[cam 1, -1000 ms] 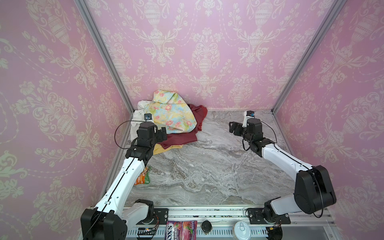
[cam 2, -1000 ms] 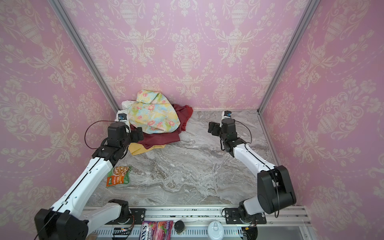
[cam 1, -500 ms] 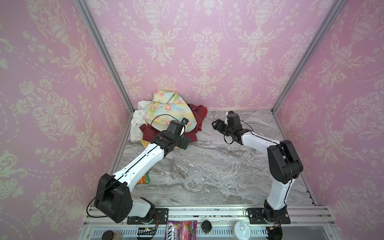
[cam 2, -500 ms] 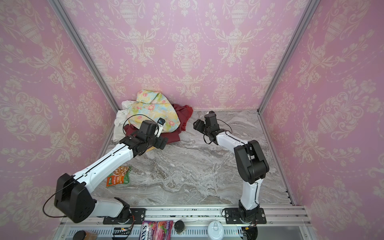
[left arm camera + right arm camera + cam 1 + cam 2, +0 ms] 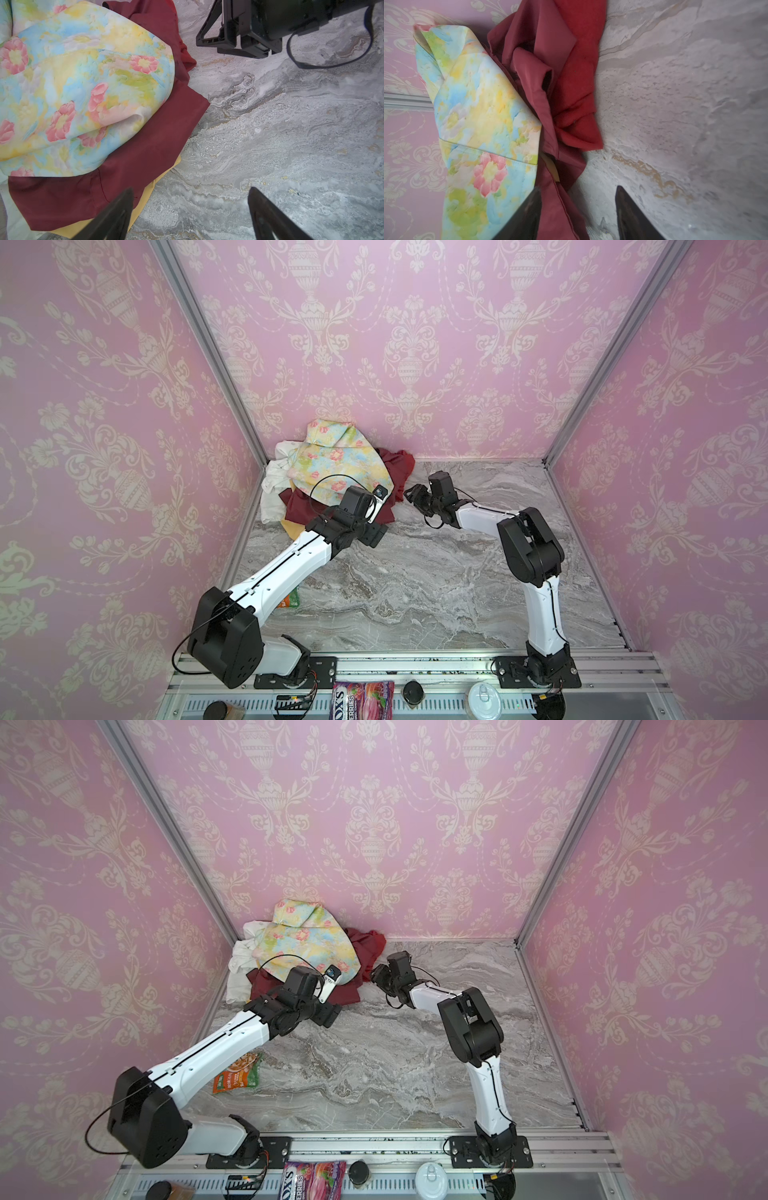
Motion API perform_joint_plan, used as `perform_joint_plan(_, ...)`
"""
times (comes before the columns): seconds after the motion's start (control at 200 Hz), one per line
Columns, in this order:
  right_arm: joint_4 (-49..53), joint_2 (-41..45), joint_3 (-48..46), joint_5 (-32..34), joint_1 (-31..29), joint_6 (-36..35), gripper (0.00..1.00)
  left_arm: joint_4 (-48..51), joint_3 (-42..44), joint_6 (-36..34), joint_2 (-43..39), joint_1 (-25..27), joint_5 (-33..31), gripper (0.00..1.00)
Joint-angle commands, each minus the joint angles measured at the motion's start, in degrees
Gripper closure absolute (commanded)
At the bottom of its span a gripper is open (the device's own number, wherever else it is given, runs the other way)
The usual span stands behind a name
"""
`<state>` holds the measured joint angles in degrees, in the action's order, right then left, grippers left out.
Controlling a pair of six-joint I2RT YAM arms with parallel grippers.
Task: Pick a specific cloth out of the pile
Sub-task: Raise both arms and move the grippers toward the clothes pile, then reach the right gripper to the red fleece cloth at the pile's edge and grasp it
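The pile (image 5: 332,477) lies in the back left corner, with a pastel floral cloth (image 5: 336,462) on top of maroon (image 5: 145,158), white and mustard yellow ones. The bright red cloth (image 5: 577,93) pokes out at the pile's right side (image 5: 406,464) (image 5: 375,942), partly under maroon folds. My right gripper (image 5: 577,199) sits low at that side (image 5: 411,492), open, its fingers either side of a hemmed maroon edge just short of the red cloth. My left gripper (image 5: 191,199) is open and empty above the marble at the pile's front edge (image 5: 374,536).
Pink patterned walls close in on three sides, and the pile touches the back and left ones. An orange-green snack packet (image 5: 237,1073) lies under my left arm. A candy bag (image 5: 363,699), a dark lid (image 5: 413,693) and a can (image 5: 484,699) sit on the front rail.
My left arm swung from the pile's left side round to its front right. My right gripper moved left up to the pile's red edge, and its jaws narrowed.
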<state>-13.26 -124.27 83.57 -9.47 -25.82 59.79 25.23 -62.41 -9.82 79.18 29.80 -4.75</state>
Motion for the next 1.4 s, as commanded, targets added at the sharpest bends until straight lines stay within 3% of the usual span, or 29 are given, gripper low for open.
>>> perform_joint_plan(0.0,-1.21,-1.86,2.61,1.53,-0.75,3.01,0.45,-1.38,1.67,-0.45,-1.49,0.34,2.74,0.12)
perform_joint_plan(0.27,-0.24,-5.94,6.34,3.03,-1.24,4.74,0.51,-6.24,5.58,-0.23,-3.11,0.34,7.77,0.1)
perform_joint_plan(0.46,0.11,-7.8,7.94,3.76,-1.2,5.54,0.6,-6.17,5.64,-0.11,-2.23,0.34,8.41,0.1)
perform_joint_plan(0.866,4.0,-12.93,14.6,3.81,-1.11,4.72,0.57,-6.38,6.07,-0.18,-2.54,0.34,7.59,0.1)
perform_joint_plan(1.396,9.11,-19.76,23.1,5.49,-1.32,5.4,0.6,-6.6,6.58,-1.19,-3.06,0.34,6.41,0.1)
